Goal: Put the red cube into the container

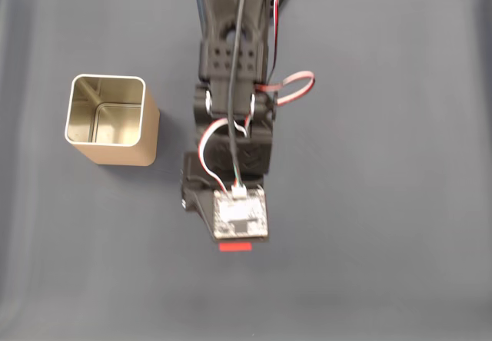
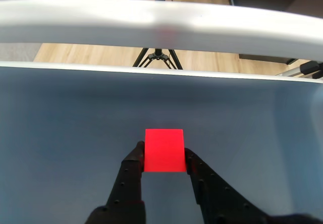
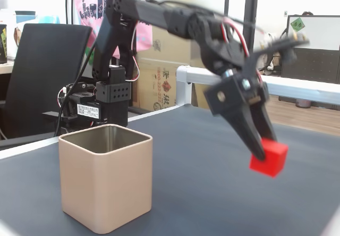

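Your gripper [image 2: 164, 156] has its two black fingers pinched on the cube [image 2: 164, 150], one finger against each side face, as the wrist view shows. The cube sits right at the fingertips and sticks out past them, its red top face fully visible. In a fixed view from the side, the gripper [image 3: 264, 152] points down and to the right with the cube [image 3: 269, 158] at its tip, lifted clear of the dark table [image 3: 212, 193]. In a fixed view from above, you see just a red strip of the cube [image 1: 234, 246] past the lower edge of the wrist's circuit board [image 1: 241, 213]. The tin [image 1: 108, 118] stands upright and open well to the left of the arm in that view, apart from the gripper. From the side, the tin [image 3: 106, 183] sits in the foreground at the left.
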You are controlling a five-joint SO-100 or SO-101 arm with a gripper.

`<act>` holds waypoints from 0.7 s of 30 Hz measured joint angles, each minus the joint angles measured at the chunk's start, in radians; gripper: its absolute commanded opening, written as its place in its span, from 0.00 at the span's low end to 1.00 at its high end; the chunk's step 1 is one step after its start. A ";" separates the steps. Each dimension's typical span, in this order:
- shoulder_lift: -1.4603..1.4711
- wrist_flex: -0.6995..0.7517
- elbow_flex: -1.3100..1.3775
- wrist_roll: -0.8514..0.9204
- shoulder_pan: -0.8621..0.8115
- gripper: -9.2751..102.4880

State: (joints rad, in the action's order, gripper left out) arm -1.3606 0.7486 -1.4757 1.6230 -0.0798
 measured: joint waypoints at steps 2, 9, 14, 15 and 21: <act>-0.046 0.041 0.000 -0.002 -0.028 0.11; -0.195 0.147 -0.002 -0.002 -0.189 0.09; -0.307 0.184 -0.046 -0.006 -0.330 0.08; -0.330 0.192 -0.063 -0.009 -0.356 0.08; -0.443 0.236 -0.117 0.000 -0.483 0.08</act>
State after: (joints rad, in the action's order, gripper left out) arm -1.8040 0.9848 -1.5923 1.6230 -0.5630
